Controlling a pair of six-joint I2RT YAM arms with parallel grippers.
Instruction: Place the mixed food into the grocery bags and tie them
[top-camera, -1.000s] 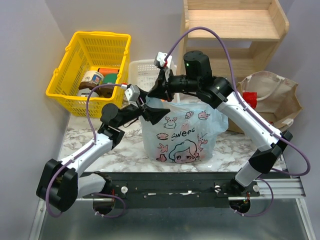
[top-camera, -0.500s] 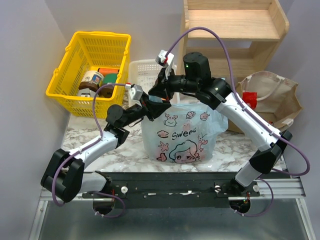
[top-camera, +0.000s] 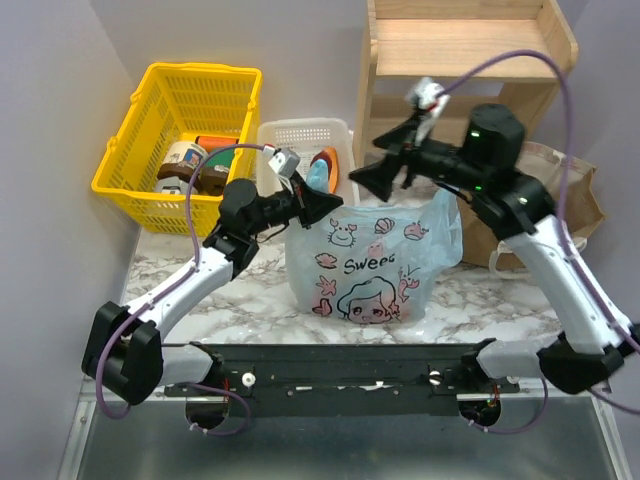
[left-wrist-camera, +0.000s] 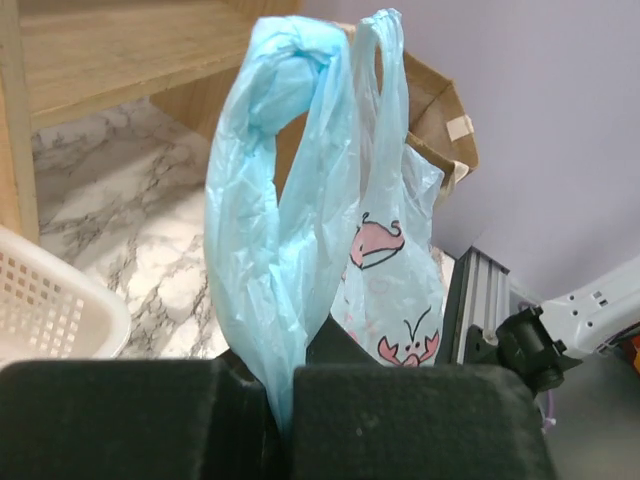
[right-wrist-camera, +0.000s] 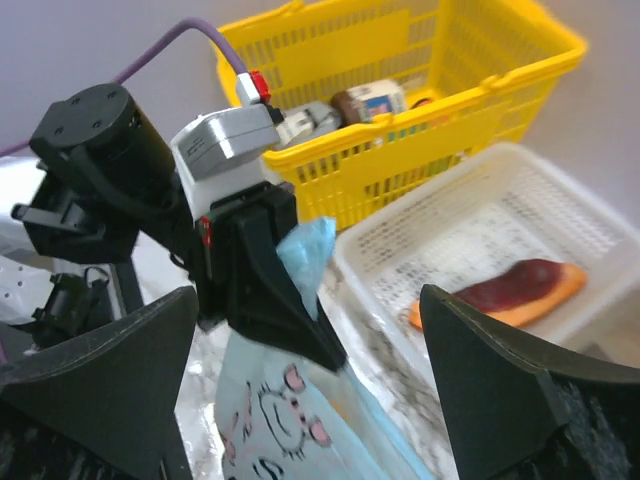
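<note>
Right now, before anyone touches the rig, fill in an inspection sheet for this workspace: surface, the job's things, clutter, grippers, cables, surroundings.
Surface: marble table, no spills seen.
Job's things: light-blue bag stands mid-table, handles drawn upward, contents not discernible; tan bag at the right, partly behind the right arm.
Clutter: yellow basket holding jars; white tray holding a purple-and-orange wedge.
Grippers: left gripper shut on one of the light-blue bag's handles; right gripper open, apart from the bag.
Cables: purple cables loop above both arms; no snag seen.
Surroundings: wooden shelf behind the table, pale walls.
</note>
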